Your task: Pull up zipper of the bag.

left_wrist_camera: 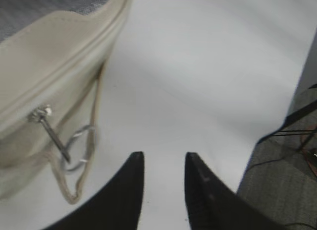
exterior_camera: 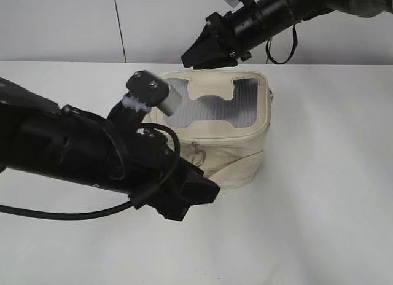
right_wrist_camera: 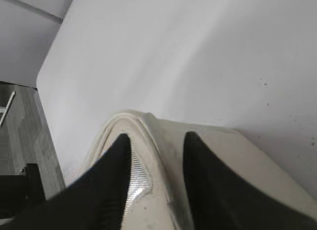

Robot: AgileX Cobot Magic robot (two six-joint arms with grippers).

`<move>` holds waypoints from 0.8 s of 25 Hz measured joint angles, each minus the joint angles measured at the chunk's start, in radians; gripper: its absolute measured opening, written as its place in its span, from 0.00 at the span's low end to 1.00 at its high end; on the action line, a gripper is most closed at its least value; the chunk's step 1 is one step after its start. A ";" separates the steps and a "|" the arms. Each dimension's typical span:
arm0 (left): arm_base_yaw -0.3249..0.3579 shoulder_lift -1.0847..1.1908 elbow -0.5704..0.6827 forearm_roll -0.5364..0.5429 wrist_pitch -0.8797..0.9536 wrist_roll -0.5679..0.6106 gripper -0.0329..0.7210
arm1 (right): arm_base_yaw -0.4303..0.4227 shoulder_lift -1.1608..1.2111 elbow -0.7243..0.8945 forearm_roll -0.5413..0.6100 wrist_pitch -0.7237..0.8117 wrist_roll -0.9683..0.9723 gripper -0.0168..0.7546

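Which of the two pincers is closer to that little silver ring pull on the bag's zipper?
Left. The left pincer hangs open beside the ring pull; the right pincer straddles the bag's far lid edge.

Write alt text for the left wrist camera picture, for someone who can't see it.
The left gripper, its two black fingers slightly apart and holding nothing, hovers over the white table just right of a cream bag. A silver zipper slider with a ring pull hangs on the bag's side, untouched, left of the fingers.
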 joint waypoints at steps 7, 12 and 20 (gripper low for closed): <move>0.082 -0.106 0.001 0.358 0.108 -0.361 0.64 | -0.098 -0.013 0.000 0.005 0.071 0.047 0.49; 0.232 -0.194 -0.004 0.409 0.133 -0.429 0.65 | -0.197 -0.101 0.021 -0.104 0.082 0.070 0.47; 0.364 0.056 -0.379 0.442 0.279 -0.398 0.65 | -0.333 -0.445 0.679 0.000 -0.273 -0.178 0.47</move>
